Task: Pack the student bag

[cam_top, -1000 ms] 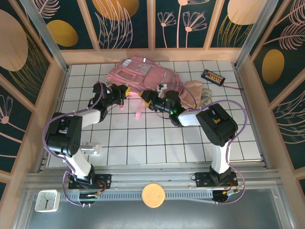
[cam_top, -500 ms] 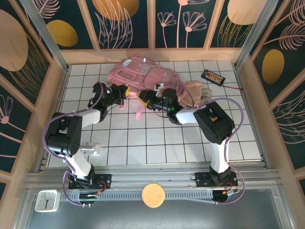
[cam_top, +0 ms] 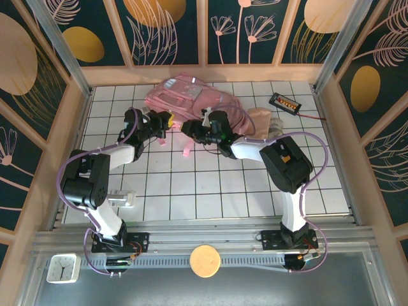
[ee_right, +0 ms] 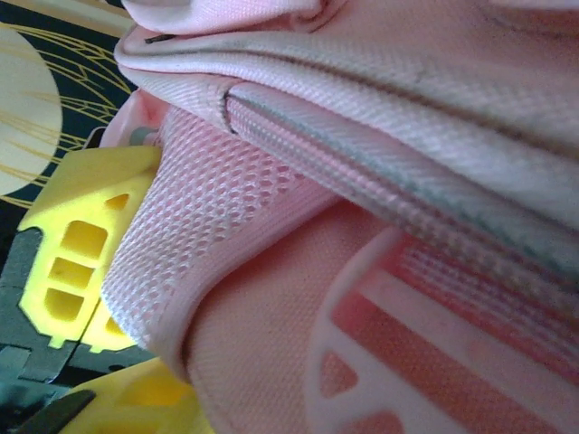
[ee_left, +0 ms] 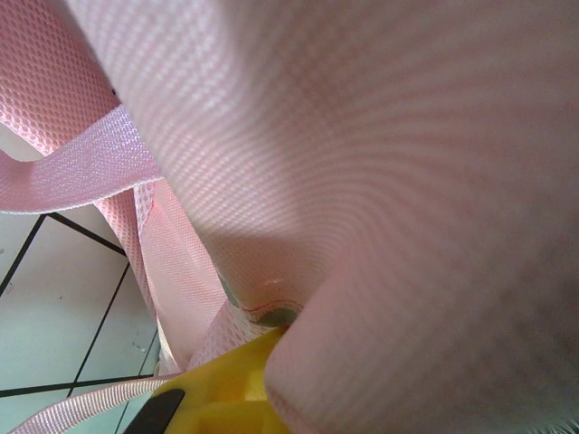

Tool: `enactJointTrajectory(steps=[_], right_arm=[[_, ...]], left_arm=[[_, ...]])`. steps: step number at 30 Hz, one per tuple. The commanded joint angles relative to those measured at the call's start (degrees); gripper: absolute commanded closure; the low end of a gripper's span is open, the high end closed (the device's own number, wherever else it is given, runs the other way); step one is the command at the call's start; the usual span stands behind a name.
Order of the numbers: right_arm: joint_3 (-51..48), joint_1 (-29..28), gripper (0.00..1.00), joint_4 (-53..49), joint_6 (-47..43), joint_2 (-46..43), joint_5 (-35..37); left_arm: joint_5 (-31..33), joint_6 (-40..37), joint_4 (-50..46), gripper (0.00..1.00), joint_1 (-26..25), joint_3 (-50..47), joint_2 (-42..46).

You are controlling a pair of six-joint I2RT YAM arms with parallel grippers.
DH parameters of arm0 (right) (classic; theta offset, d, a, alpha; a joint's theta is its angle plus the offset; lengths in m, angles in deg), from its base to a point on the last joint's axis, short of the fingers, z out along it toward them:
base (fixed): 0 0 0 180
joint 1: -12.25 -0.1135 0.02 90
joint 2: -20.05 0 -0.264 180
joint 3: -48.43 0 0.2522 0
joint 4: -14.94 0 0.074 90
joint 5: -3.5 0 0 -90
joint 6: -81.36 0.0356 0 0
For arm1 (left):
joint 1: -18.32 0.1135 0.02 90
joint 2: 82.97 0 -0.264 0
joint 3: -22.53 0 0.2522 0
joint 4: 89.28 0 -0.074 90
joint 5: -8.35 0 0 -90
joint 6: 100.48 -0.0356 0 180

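The student bag (cam_top: 191,99) lies slumped at the far centre of the table (cam_top: 191,185); left gripper (cam_top: 164,120) is clamped on its near-left fabric, apparently to hold the opening taut; right gripper (cam_top: 191,130) straddles its mesh edge; whether that grip is closed cannot be told.

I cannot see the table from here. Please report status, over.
Left pincer shut on student bag fabric. Right pincer at bag's near edge, grip unclear. Beige pouch beside bag, clear of both pincers.
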Motion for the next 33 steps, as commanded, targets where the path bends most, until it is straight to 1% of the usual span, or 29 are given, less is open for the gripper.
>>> enactJointTrajectory(steps=[1, 3, 6, 7, 10, 13, 14, 16, 19, 22, 24, 25, 26, 29, 33], right_arm=[[2.25, 0.12, 0.66, -4.06, -3.19, -0.50, 5.30], [2.28, 0.14, 0.76, -5.41, -3.71, -1.15, 6.42], [1.84, 0.16, 0.98, -7.31, -4.65, -2.33, 7.80], [1.69, 0.17, 1.00, -8.01, -5.00, -2.82, 8.05], [1.32, 0.07, 1.00, -11.84, -5.97, -4.70, 8.97], [1.48, 0.06, 1.00, -20.46, -6.18, -6.87, 8.41], [1.55, 0.09, 1.00, -24.77, -6.36, -7.65, 8.37], [0.98, 0.34, 1.00, -32.45, -7.21, -9.29, 8.37], [-1.20, 1.92, 1.00, -42.64, -9.43, -12.35, 9.69], [-3.79, 4.55, 1.00, -47.63, -12.24, -15.69, 11.29], [-4.73, 6.58, 1.00, -49.60, -13.88, -17.00, 11.61], [-5.10, 6.70, 1.00, -50.35, -14.48, -17.54, 11.74], [-5.50, 8.88, 1.00, -50.84, -15.16, -17.91, 11.90], [-5.35, 12.11, 1.00, -53.17, -17.88, -18.01, 12.94], [-2.89, 13.36, 1.00, -53.96, -22.68, -17.31, 14.29]], left_arm=[[-4.99, 3.70, 5.67, 1.00, -0.85, 2.41, 0.95], [-5.01, 3.78, 5.79, 1.00, -0.83, 2.49, 0.76], [-5.06, 3.74, 5.74, 1.00, -0.85, 2.73, 0.51], [-5.03, 3.64, 5.67, 1.00, -0.84, 2.86, 0.44], [-4.86, 2.52, 4.54, 1.00, -0.78, 2.98, 0.49], [-4.29, -0.34, 1.29, 1.00, -0.05, 3.15, 0.91], [-4.18, -1.77, -0.16, 1.00, 0.69, 3.37, 1.04], [-3.93, -7.05, -5.41, 1.00, 2.68, 4.59, 1.56], [-3.68, -16.32, -14.86, 1.00, 7.06, 6.24, 3.18], [-6.08, -20.26, -17.84, 1.00, 10.99, 6.34, 3.41], [-8.40, -22.31, -19.28, 1.00, 12.82, 6.48, 2.71], [-9.37, -23.19, -20.00, 1.00, 13.55, 6.52, 2.39], [-10.14, -23.88, -20.54, 1.00, 14.23, 6.46, 2.21], [-12.06, -27.86, -23.99, 1.00, 16.89, 8.26, 1.17], [-14.00, -32.52, -28.27, 1.00, 20.32, 9.13, 0.22]])
